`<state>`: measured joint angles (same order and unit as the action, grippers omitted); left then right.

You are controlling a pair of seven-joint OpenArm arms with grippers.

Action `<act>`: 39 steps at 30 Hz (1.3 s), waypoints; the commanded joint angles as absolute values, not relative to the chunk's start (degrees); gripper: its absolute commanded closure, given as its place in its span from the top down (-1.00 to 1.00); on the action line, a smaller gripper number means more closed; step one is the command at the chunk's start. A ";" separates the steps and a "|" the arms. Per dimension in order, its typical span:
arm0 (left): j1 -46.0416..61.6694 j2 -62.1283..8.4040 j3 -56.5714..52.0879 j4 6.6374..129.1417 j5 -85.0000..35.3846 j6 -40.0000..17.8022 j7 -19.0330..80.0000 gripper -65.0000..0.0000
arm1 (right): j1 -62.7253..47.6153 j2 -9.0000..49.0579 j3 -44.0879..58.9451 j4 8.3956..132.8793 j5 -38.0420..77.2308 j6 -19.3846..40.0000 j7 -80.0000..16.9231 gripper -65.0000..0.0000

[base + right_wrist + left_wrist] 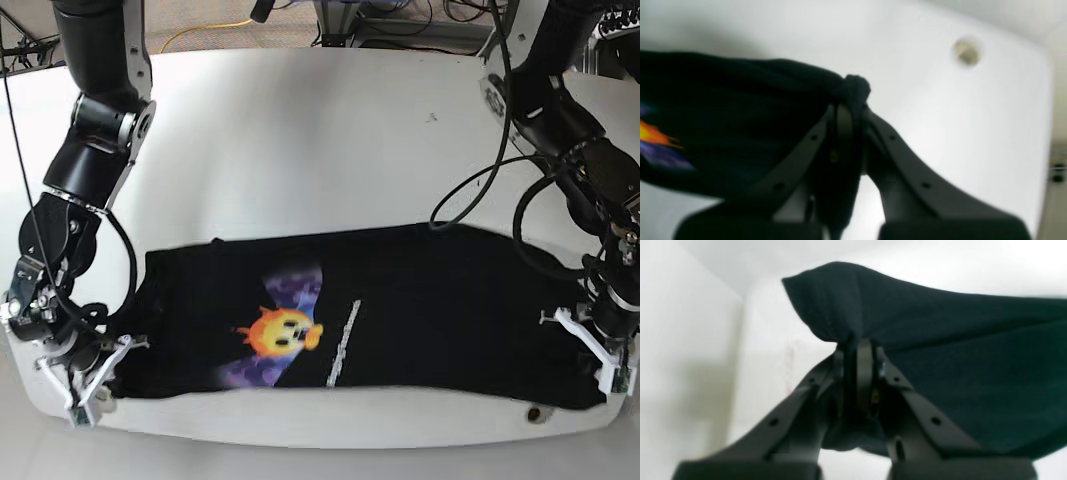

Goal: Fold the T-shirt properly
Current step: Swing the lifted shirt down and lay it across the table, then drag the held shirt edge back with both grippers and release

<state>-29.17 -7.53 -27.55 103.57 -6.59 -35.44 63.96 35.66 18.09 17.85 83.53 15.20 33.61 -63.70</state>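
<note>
T-shirt (400, 310) spread print-up across white bench (300, 140), cables (480, 190) behind it, both grippers' jaws clamped on its near corners: left gripper (858, 350), right gripper (850, 100).

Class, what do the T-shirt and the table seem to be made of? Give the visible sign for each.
T-shirt: soft, matte black knit cloth, likely cotton; it drapes and bunches where pinched, with a colored print on the front.
Table: smooth white hard surface, perhaps laminate or painted board; it shows faint sheen.
</note>
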 commanded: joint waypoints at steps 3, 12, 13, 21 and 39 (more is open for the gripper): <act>-38.64 -9.19 -27.56 104.92 -6.90 -35.21 63.69 -1.00 | 46.11 22.46 14.90 85.58 14.37 33.45 -64.92 -1.00; -46.55 -11.12 -27.38 104.48 -7.16 -35.38 65.45 -1.00 | 54.29 25.19 12.97 90.42 14.37 38.20 -70.55 -1.00; -46.55 -11.12 -27.38 104.66 -7.25 -35.38 65.45 -1.00 | 54.02 25.19 12.88 91.21 14.37 38.55 -70.73 -1.00; -36.53 -10.24 -27.56 104.92 -7.60 -35.56 65.10 -1.00 | 41.36 24.75 15.60 99.65 14.37 39.52 -71.52 -1.00; -6.55 -8.57 -33.10 108.53 -16.66 -38.29 65.01 -1.00 | 10.07 16.13 26.51 103.96 14.37 39.52 -69.49 -1.00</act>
<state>-7.42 -7.66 -32.53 107.11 -16.40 -38.59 66.41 11.18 15.68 26.04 102.78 14.70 39.64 -71.77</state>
